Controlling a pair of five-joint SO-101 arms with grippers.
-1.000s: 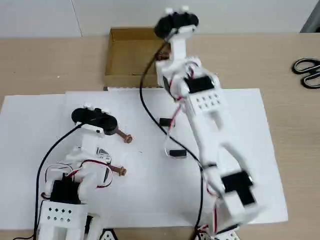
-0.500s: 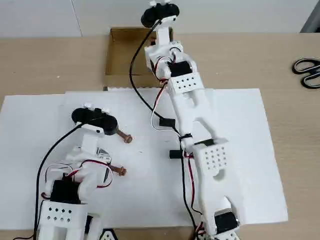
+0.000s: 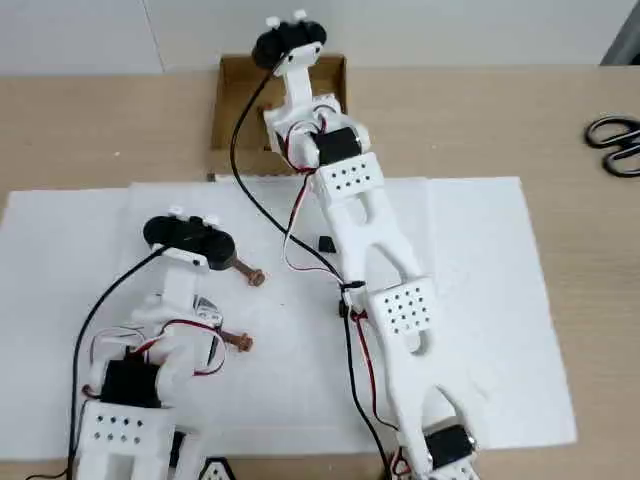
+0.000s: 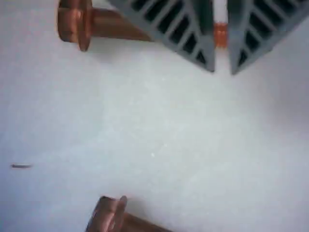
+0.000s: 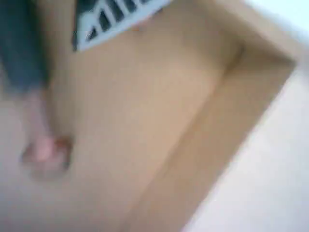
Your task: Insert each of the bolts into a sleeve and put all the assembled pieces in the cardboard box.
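Copper bolt [image 4: 99, 25] lying crosswise under left gripper [image 4: 222, 68], jaws almost pressed together, second bolt [image 4: 112, 217] nearby.

- Light wooden desk [image 3: 100, 120] runs across my whole high view.
- White sheet [image 3: 480, 260] covers most of its near part.
- Black-handled scissors [image 3: 612, 143] lie on bare wood at the desk's right edge, well apart from the sheet.
- Pale wall [image 3: 480, 30] stands behind the desk's far edge.
- Small dark mark [image 4: 21, 166] on the sheet; can't tell what.
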